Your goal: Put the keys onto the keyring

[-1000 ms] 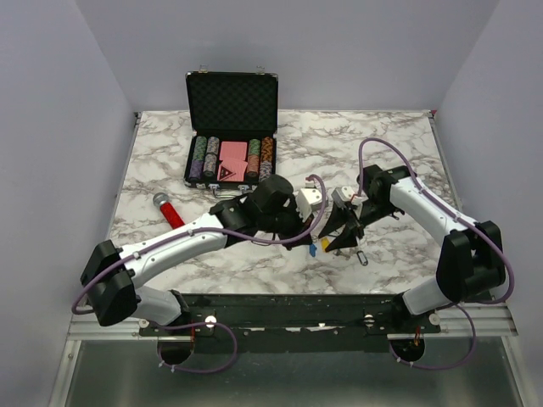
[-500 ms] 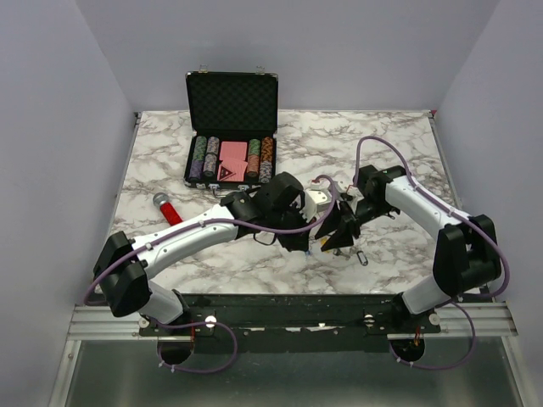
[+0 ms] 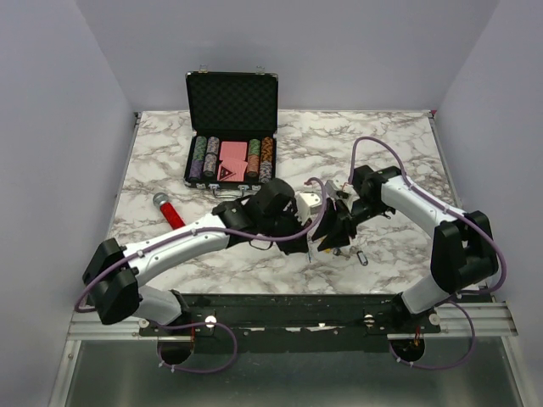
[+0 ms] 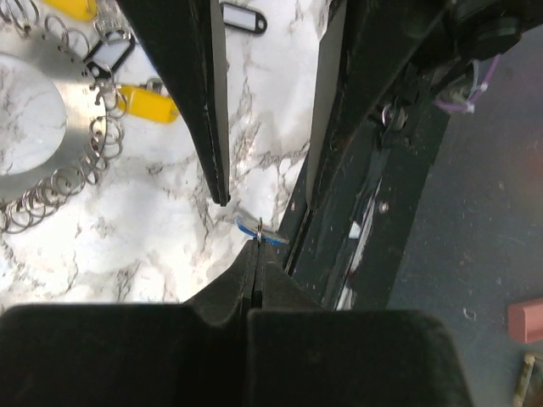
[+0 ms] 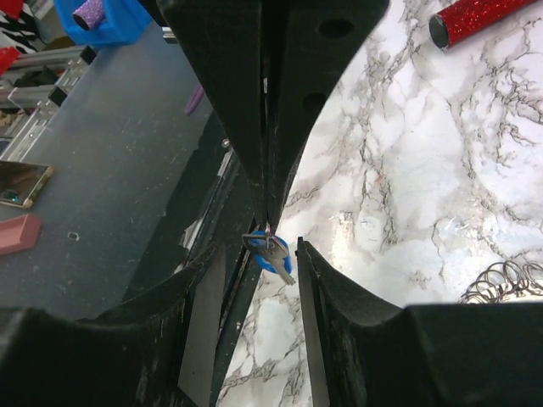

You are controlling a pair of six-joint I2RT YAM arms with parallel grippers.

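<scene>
The marble table (image 3: 390, 144) filled the top view, and both arms met at its lower centre. The left arm (image 3: 187, 237) ran up from the lower left and the right arm (image 3: 416, 199) bent in from the right. Together they covered the spot where the grippers met, so the keyring could not be made out from above. An open poker case (image 3: 231, 127) with rows of chips stood at the upper left of the table. A red glitter cylinder (image 3: 170, 210) lay below it, its end right by the left arm.

In the left wrist view the keyring (image 4: 25, 127) lay at the upper left, a silvery disc fringed with small wire loops. A yellow key (image 4: 148, 102) and a black key (image 4: 114, 55) touched its fringe.

The left gripper (image 4: 257, 244) was pressed together, pinching the blue key (image 5: 273, 252) at its tips, near the table's front edge and apart from the keyring. The right gripper (image 5: 263, 254) was spread, with one finger on each side of that key and neither clearly touching it. The ring lay off to one side of these fingers.
</scene>
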